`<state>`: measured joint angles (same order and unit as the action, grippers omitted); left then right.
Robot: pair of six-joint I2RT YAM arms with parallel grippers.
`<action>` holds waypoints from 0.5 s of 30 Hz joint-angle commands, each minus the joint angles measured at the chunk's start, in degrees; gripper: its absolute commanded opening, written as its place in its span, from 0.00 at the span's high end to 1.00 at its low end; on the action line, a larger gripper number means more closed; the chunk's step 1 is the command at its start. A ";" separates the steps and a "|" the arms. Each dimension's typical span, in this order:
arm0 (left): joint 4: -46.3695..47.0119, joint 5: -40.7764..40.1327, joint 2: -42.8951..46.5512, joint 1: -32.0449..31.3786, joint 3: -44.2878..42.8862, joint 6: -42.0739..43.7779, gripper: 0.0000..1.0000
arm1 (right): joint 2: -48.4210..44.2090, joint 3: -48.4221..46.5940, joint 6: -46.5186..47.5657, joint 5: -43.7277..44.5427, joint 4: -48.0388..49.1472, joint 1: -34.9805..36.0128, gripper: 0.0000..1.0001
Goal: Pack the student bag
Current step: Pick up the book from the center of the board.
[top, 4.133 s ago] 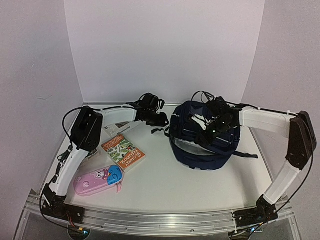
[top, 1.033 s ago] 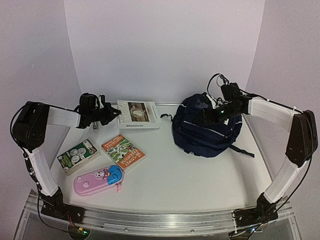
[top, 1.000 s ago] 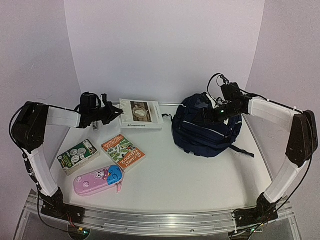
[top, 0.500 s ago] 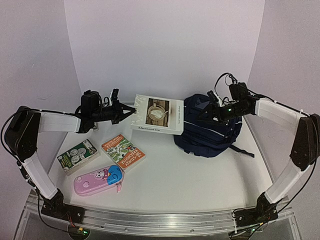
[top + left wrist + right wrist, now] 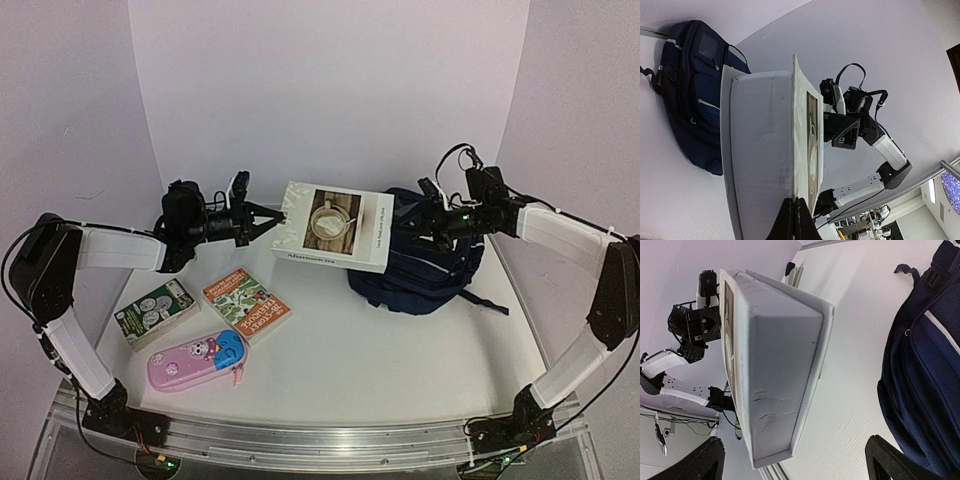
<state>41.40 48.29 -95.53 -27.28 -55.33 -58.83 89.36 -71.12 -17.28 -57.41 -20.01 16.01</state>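
Observation:
The student bag [image 5: 425, 268], a navy backpack with thin pale stripes, slumps on the table at the back right; it also shows in the left wrist view [image 5: 690, 90] and the right wrist view [image 5: 927, 365]. A thick white book [image 5: 335, 228] with a coffee-cup cover hangs in the air, its right end over the bag's left side. My left gripper [image 5: 272, 222] is shut on the edge of the book's cover [image 5: 800, 150], the fingertips [image 5: 790, 215] pinched together. My right gripper [image 5: 428, 215] hovers above the bag, open, its fingers [image 5: 705, 460] spread wide and facing the book's end [image 5: 775, 365] without touching it.
An orange-covered book [image 5: 247, 303], a green-covered book [image 5: 154, 312] and a pink-and-blue pencil case [image 5: 198, 359] lie on the left half of the table. White walls close in the back and both sides. A metal rail [image 5: 320, 440] runs along the near edge.
My left gripper has lifted the white book off the table and carried it right, towards the bag. My right gripper has risen slightly above the bag and stayed open.

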 commanded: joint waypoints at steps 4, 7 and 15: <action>8.09 1.44 0.81 -1.96 -1.42 -2.67 1.00 | -1.02 2.48 -7.26 -7.40 9.73 0.06 0.02; 10.03 1.04 -0.11 -2.53 -1.36 -3.54 1.00 | -0.87 2.93 -8.41 -8.49 11.12 0.23 0.02; 12.13 1.19 -2.72 -4.32 -2.99 -5.12 1.00 | -0.48 3.44 -12.07 -11.41 15.00 1.91 0.05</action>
<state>48.37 48.42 -97.15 -30.86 -55.40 -62.58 89.36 -67.81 -26.31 -65.48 -10.00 16.64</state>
